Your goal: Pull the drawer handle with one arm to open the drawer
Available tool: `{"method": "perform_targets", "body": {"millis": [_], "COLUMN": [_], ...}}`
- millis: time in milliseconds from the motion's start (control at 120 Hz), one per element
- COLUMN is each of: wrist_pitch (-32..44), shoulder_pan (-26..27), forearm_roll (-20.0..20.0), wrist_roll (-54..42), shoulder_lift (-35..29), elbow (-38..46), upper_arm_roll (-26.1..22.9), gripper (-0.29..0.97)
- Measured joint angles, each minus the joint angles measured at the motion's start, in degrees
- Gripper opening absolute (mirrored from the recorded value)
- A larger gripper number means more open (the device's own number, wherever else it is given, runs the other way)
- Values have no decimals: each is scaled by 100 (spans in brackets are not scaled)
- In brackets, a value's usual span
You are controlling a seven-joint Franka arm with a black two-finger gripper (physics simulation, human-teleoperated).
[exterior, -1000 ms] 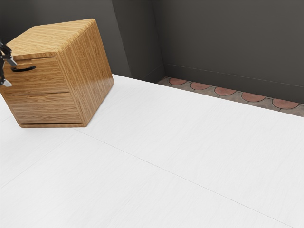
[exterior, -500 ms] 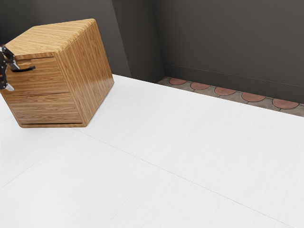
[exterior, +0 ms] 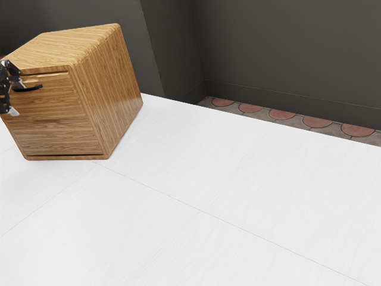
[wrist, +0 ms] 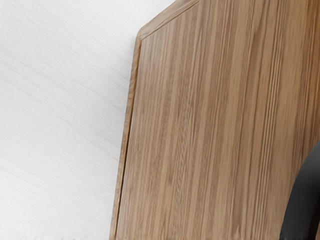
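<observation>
At the cabinet's front face, close to the exterior view's left edge, my hand sits against the end of the black drawer handle. I cannot tell from this angle whether it is apart or clamped on that handle. The handle lies across the upper part of the top drawer, 1 of 2 stacked fronts, and the lower drawer sits directly beneath it. A thin pale line runs under the cabinet's top edge, above the handle, but I cannot tell if it is a gap.

The cabinet stands on the white surface, its front turned toward the exterior view's lower left. Behind the cabinet and well apart from it, a dark wall rises, with a strip of reddish scalloped floor tiles at its foot.

From the wrist, a wood-grain panel of the cabinet looms close, with the white surface beside it. A blurred dark shape lies against the wood, and I cannot tell what it is.
</observation>
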State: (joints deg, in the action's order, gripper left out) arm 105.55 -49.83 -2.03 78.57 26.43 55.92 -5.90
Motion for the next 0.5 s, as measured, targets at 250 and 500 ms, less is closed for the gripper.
{"method": "perform_targets", "body": {"millis": [250,500], "wrist_pitch": [104,227], "shoulder_pan": [28,18], "forearm_roll": [-16,-33], "wrist_roll": [21,38], "shoulder_lift": [-280,-704], "elbow": [472,1046], "upper_arm_roll": [8,10], "gripper": [68,68]}}
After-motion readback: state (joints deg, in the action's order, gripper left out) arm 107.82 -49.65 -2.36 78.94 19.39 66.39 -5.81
